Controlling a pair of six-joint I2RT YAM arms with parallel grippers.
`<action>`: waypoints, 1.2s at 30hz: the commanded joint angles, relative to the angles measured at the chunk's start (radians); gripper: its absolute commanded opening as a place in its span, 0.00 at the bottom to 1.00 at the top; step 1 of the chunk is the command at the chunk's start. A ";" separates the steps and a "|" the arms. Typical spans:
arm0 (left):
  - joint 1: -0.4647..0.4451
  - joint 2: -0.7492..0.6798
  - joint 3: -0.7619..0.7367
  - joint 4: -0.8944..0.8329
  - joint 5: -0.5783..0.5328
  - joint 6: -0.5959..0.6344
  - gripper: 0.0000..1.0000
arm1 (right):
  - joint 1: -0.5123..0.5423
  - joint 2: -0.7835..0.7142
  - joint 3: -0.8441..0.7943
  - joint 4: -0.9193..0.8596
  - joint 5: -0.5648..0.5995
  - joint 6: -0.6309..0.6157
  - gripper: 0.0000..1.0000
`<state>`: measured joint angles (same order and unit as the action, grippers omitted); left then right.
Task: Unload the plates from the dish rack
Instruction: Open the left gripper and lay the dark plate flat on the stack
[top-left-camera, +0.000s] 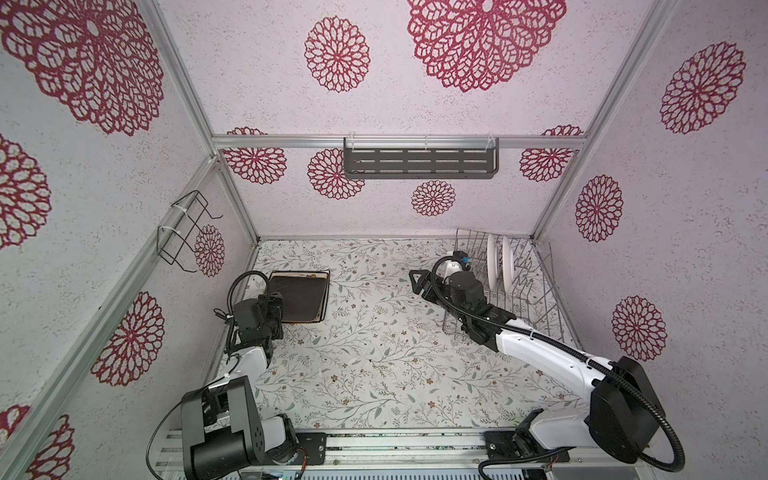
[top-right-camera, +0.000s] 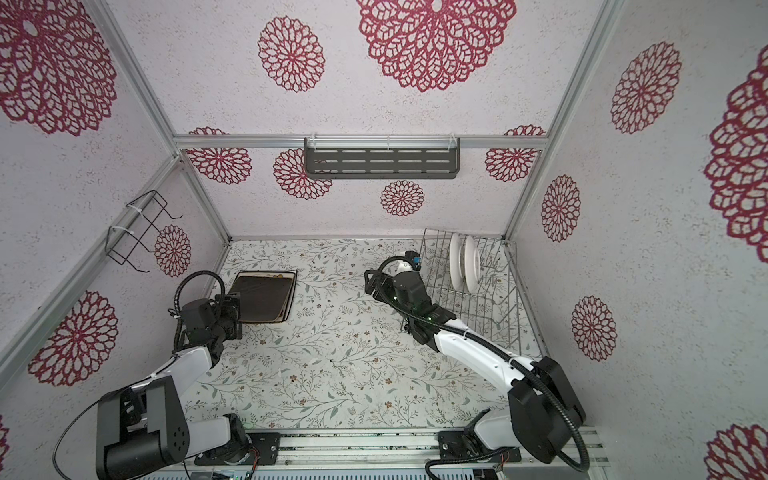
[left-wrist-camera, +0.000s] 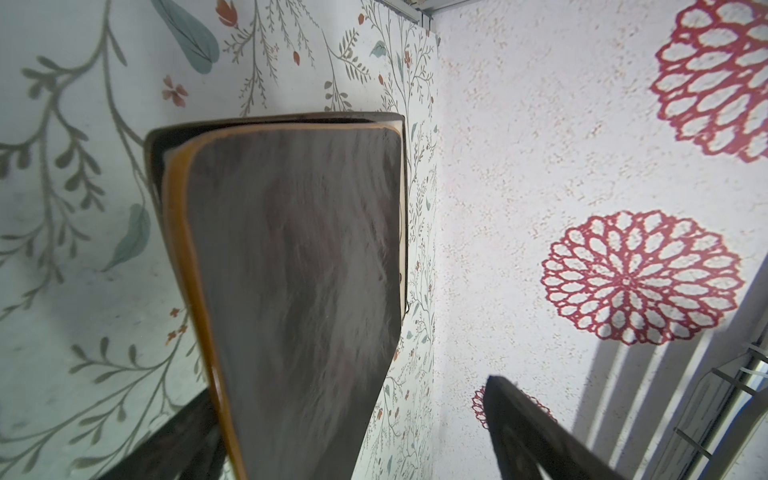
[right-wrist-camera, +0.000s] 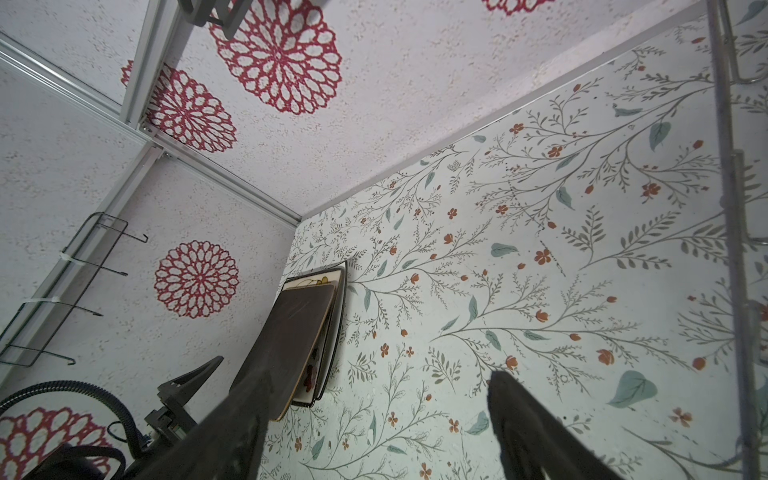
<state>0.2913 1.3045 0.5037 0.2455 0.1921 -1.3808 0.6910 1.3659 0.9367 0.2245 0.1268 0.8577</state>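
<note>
Left gripper (top-left-camera: 275, 305) at 9 o'clock on the table (top-left-camera: 374, 365): jaws spread wide either side of the black square plate (top-left-camera: 300, 296), one finger well clear, no grip. That plate lies tilted on a flowered cream plate (right-wrist-camera: 316, 365). Right gripper (top-left-camera: 417, 282) at 1 o'clock: wide apart, empty, just beside the dish rack (top-left-camera: 534, 309) at 2 o'clock. Two round white plates (top-left-camera: 494, 262) stand upright at its far end.

Both top views look steeply down from high at the front onto the whole table (top-left-camera: 374, 395), nearly alike. The left wrist view sits close above the stacked plates (left-wrist-camera: 291, 270); the right wrist view sees them from across the table.
</note>
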 joint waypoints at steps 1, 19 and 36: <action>-0.006 0.005 0.035 0.040 0.027 0.017 0.99 | 0.008 -0.008 0.016 0.021 0.014 0.009 0.84; -0.021 0.059 0.119 -0.074 0.038 0.069 0.97 | 0.008 -0.021 0.012 0.012 0.026 0.006 0.84; -0.044 0.039 0.162 -0.224 -0.012 0.131 0.97 | 0.007 -0.030 0.001 0.016 0.029 0.004 0.84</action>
<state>0.2539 1.3521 0.6434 0.0559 0.1932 -1.2842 0.6910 1.3659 0.9367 0.2218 0.1345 0.8574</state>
